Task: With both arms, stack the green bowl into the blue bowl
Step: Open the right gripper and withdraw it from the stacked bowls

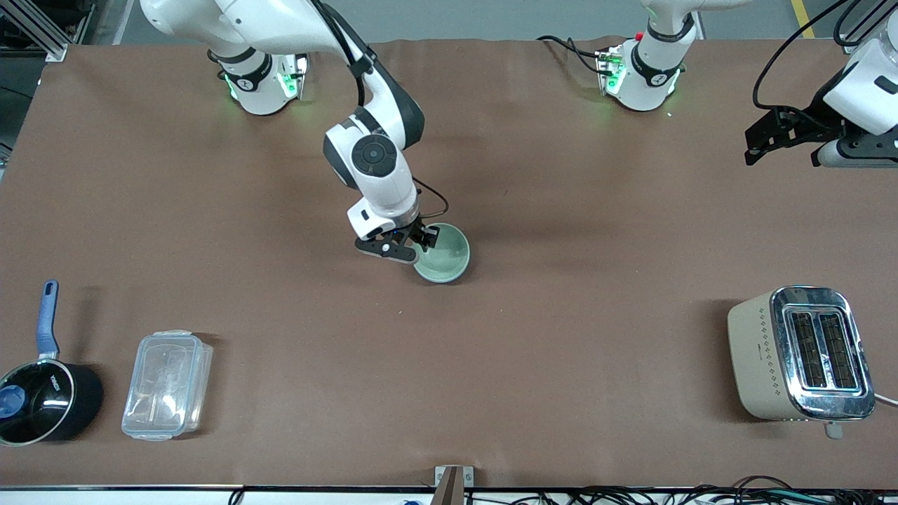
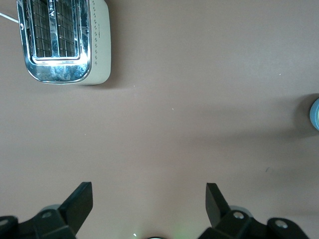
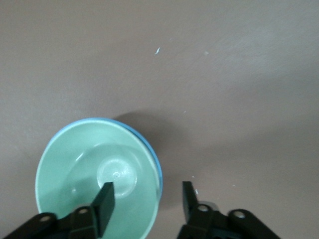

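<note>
The green bowl (image 3: 94, 172) is being seen nested in the blue bowl (image 3: 155, 164) mid-table, straddled at the rim by the right gripper (image 3: 144, 201) with fingers spread, while the left gripper (image 2: 149, 201) is being held waiting, spread, over the left arm's table end; probably light, stiff, slippery, best pinched at the rim.

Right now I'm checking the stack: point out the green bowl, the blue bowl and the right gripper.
green bowl (image 3: 99, 174), right wrist view, inside floor.
blue bowl (image 3: 155, 164), right wrist view, rim showing around the green bowl.
right gripper (image 3: 144, 206), right wrist view, midway between fingers.
</note>
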